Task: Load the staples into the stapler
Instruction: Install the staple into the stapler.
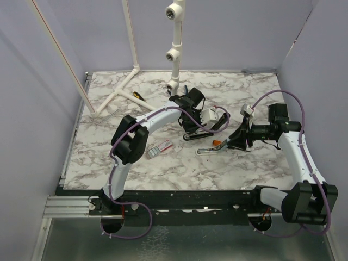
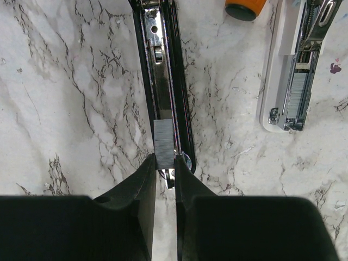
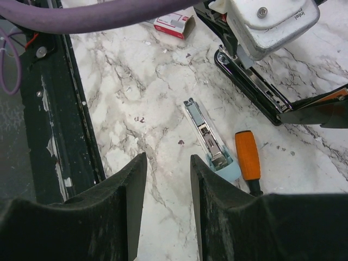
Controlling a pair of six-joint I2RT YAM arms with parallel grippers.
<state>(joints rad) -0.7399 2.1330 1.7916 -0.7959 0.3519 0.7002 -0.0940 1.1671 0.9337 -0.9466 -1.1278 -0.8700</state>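
One strip of staples [image 2: 163, 142], short, grey and finely ribbed, sits over the metal channel of the stapler [image 2: 157, 76]. The stapler is slim, black, hinged open, and lies on the marble table [image 2: 70, 98]. The left gripper [image 2: 165, 169] is pinched on the strip's near end. A white and red box [image 3: 174, 24] lies well apart from the stapler. A second, small white and pale teal stapler [image 3: 213, 140] lies just beside the orange-handled screwdriver [image 3: 248, 156]. The right gripper [image 3: 167, 163] has its fingers apart, holding nothing, above the table.

Staple strip [image 2: 163, 144] is laid on the channel of the stapler [image 2: 159, 70]; second stapler is placed to its right, screwdriver [image 2: 244, 6] between them.
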